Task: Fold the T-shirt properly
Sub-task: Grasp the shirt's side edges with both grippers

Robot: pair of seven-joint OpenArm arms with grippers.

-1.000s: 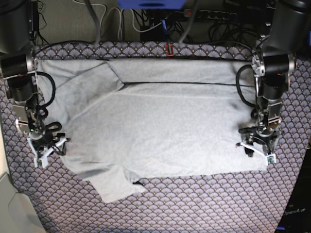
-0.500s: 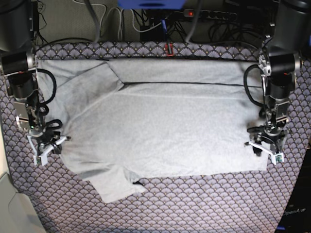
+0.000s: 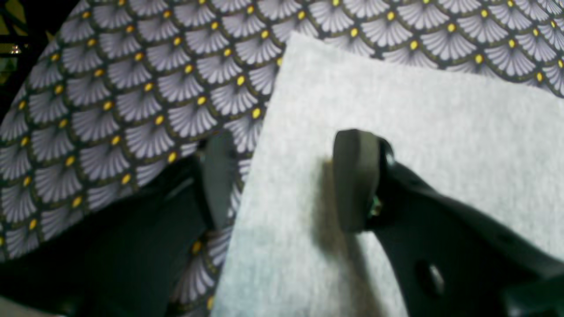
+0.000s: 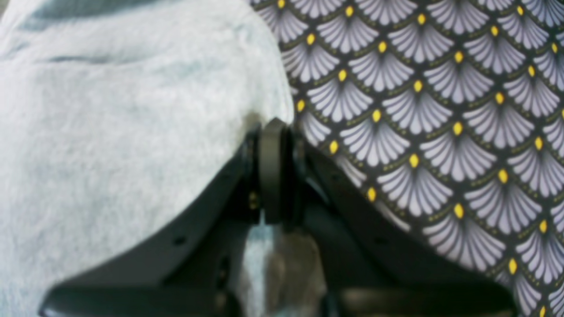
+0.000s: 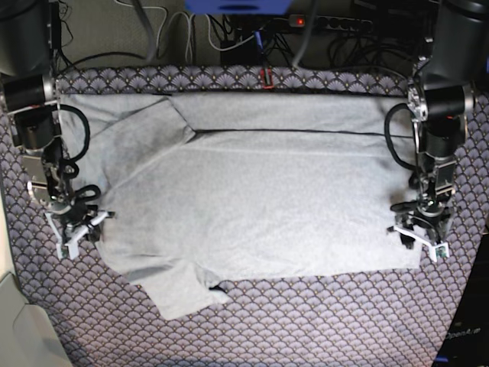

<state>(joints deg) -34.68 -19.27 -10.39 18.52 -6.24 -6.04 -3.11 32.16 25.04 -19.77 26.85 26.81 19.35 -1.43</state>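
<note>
Right hand (image 4: 273, 171) is pinched tight on the edge of the T-shirt (image 5: 260, 191): in its wrist view the two dark pads press together with a fold of grey cloth caught between them and showing again below the pads. In the base view this hand (image 5: 76, 229) sits at the shirt's edge on that view's left, just below the folded-in sleeve.

Left hand (image 3: 286, 180) stands part open. One pad (image 3: 354, 180) rests over the grey cloth near its corner; the other finger is over the tablecloth (image 3: 110, 110), just off the shirt's edge. It holds nothing. In the base view it (image 5: 420, 237) hangs over the shirt's lower corner on that view's right.

The T-shirt lies spread flat across the desk, covering most of the fan-patterned tablecloth (image 5: 306, 321). A long crease runs across it near the far edge, one sleeve is turned in over the body at the far left of the base view, and another flap of cloth sticks out at the near left.

No lettering can be read on the shirt from any view; the visible side is plain grey. Faint pale writing shows at the bottom right corner of the base view, too small to read.
</note>
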